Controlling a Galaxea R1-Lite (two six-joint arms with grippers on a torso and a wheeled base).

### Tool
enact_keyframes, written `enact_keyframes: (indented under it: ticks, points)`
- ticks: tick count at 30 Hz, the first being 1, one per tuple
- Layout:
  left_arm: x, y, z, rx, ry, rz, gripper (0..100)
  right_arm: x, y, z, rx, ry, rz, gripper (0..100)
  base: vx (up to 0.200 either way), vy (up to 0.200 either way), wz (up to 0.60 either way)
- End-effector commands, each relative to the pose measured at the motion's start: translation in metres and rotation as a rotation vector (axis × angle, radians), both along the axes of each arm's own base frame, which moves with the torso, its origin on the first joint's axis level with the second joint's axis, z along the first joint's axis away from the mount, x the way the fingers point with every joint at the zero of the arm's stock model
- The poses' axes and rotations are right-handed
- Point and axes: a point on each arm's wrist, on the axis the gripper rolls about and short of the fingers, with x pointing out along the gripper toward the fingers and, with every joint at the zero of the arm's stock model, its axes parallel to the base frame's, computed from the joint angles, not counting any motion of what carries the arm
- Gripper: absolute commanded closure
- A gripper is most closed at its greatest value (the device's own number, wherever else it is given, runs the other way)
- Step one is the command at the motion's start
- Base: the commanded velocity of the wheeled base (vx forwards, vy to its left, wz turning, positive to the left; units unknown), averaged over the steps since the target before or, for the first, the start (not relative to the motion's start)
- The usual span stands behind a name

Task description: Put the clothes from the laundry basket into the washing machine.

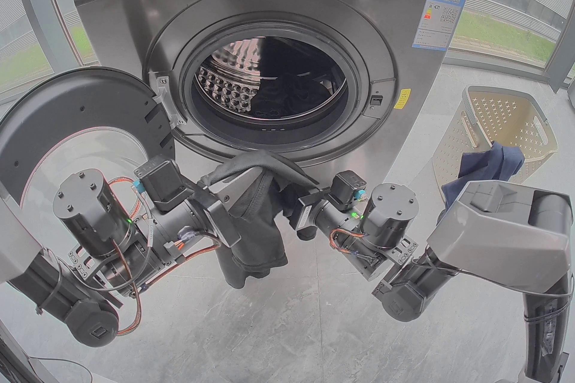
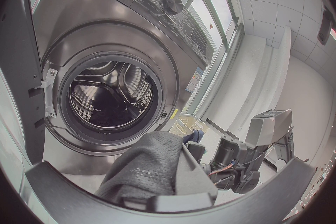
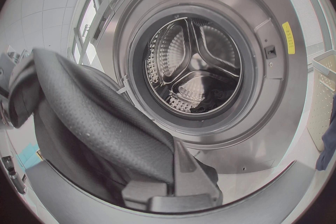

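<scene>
**A dark grey cloth is held up in front of the open washing machine**

On the far left, the round door of the washing machine is swung wide open. Just right of the door, the left gripper is seen low in front of the machine. It is closed on one end of a dark grey cloth. One pale finger is seen beside the cloth, and the other is covered by it.

The dark grey cloth is stretched from the left gripper across to the right gripper. A long part of it is left hanging down above the floor. The cloth is held just below the round opening, and it is outside the machine.

Behind and above the cloth, the shiny drum is seen through the opening. Some dark clothes are lying at the bottom of the drum.

Just right of the hanging part, the right gripper is closed on the other end of the dark grey cloth. Part of this gripper is covered by the cloth.

Far to the right, the laundry basket is stood on the floor beside the machine. It is pale, and small holes are cut in its walls. A blue cloth is draped over its near rim, with part of it hanging outside.
</scene>
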Motion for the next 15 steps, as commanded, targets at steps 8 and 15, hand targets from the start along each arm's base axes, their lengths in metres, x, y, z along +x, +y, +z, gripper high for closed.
enact_keyframes:
  ticks: [8,15]
  points:
    - [0.008,-0.001,-0.012,0.025,0.033,0.013,100,-0.048,-0.040,0.046,-0.003,-0.002,0.044,100,0.000,0.000,0.00]
    - [0.015,-0.009,-0.014,0.025,0.028,-0.002,100,-0.071,-0.059,0.061,0.002,-0.007,0.108,100,0.000,0.000,0.00]
